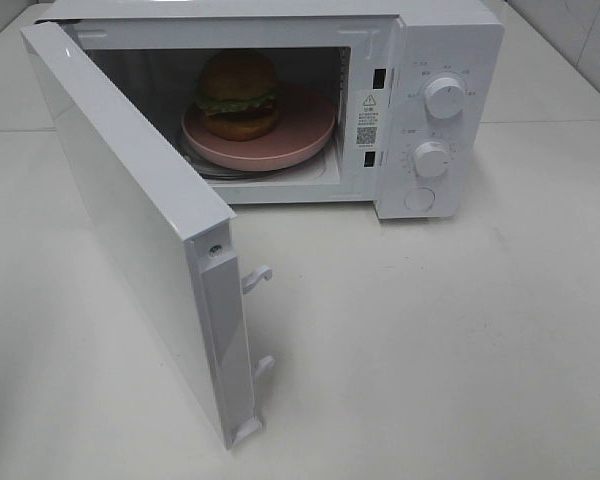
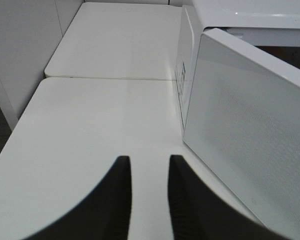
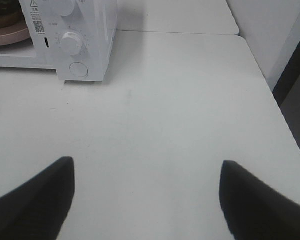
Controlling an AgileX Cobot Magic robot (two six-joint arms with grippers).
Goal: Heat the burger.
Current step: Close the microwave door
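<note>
Microwave door (image 1: 130, 220) swung wide open, blocks left approach; counter (image 1: 430, 340) bare in front and right; cavity mouth unobstructed.

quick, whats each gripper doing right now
left gripper: nearly closed, a narrow gap between its fingers, holding nothing
right gripper: open wide, holding nothing

The right gripper (image 3: 147, 200) hangs over a bare white table (image 3: 180, 110), its two dark fingers (image 3: 37, 200) spread wide with nothing between them. Well ahead of it and off toward one finger's side stands the white microwave (image 3: 90, 35), its control panel showing two dials (image 3: 70, 42) above a round button (image 3: 78, 69). At the frame's edge, the rim of a pink plate (image 3: 7, 36) shows inside the oven, something brown resting on it.
</note>
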